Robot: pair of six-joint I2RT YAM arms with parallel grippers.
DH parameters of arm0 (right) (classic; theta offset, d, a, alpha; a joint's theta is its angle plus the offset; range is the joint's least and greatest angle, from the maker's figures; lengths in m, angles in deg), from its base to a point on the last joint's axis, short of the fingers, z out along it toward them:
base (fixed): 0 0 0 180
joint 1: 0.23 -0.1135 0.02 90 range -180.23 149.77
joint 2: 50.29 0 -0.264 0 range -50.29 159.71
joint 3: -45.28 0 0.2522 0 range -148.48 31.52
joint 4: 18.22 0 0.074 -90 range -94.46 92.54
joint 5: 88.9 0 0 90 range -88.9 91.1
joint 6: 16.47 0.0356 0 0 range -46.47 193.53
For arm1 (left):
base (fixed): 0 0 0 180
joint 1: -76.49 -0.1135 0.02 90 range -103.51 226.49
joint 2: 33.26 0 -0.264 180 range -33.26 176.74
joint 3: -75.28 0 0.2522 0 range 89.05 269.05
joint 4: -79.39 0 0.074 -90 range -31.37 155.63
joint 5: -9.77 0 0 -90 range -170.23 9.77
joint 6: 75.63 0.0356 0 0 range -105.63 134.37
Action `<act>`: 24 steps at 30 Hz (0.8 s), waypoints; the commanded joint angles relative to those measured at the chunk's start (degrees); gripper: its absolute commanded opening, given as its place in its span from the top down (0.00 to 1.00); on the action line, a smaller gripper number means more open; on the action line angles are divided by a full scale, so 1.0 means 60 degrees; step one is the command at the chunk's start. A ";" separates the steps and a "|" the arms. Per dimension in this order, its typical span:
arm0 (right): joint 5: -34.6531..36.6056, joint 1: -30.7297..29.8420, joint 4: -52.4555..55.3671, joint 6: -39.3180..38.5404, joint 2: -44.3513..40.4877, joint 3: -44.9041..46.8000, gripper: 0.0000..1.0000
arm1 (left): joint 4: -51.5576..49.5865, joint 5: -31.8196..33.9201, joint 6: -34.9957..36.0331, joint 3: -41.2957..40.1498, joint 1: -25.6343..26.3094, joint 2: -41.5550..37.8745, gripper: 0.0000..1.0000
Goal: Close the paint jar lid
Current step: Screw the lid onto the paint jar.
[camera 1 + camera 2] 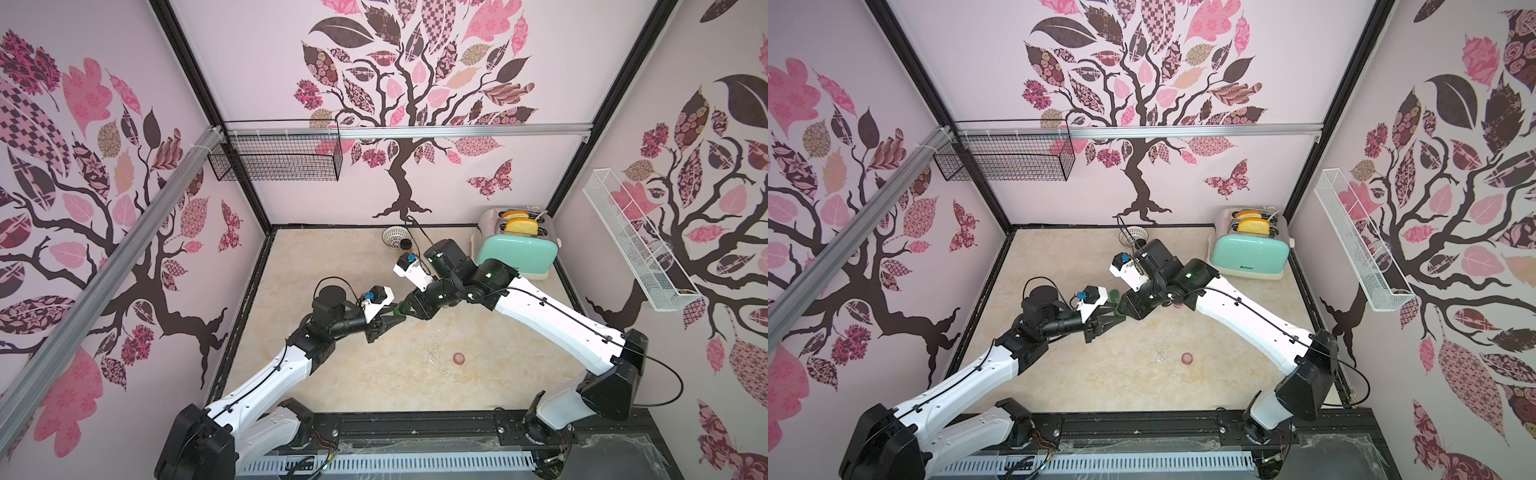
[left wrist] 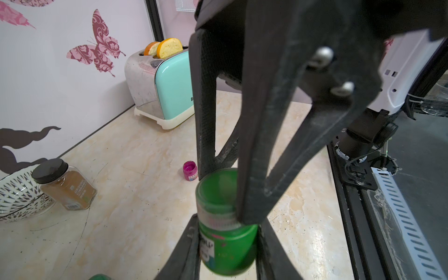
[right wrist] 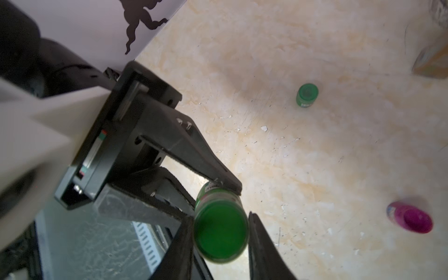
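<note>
Paint jar [image 2: 230, 247]: green paint, lid [image 2: 215, 189] atop.

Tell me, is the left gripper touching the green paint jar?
Touching. The left wrist view shows the left gripper closed on the green paint jar, fingers against both its sides.

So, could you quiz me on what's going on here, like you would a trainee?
1. True or false: the left arm's jaws are empty.
2. What grips the round green lid? A) left arm's jaws B) right arm's jaws C) nothing
3. Besides green, which paint colour stands on the beige marbled table?
Key: 1 false, they clamp the small green paint jar; 2 B; 3 magenta: the small magenta jar.
</note>
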 commanded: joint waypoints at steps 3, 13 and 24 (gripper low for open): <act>0.0355 -0.0484 -0.0376 0.3237 0.0053 0.0097 0.90 | 0.0879 -0.0138 0.0205 0.0171 0.0062 -0.0367 0.84; 0.1420 -0.1486 0.0398 0.4461 0.0570 -0.0610 0.77 | 0.0894 -0.0083 0.0210 0.0156 0.0064 -0.0418 0.84; 0.1765 -0.1213 0.0526 0.4339 0.0240 -0.1133 0.47 | 0.0865 -0.0122 0.0207 0.0128 0.0078 -0.0465 0.84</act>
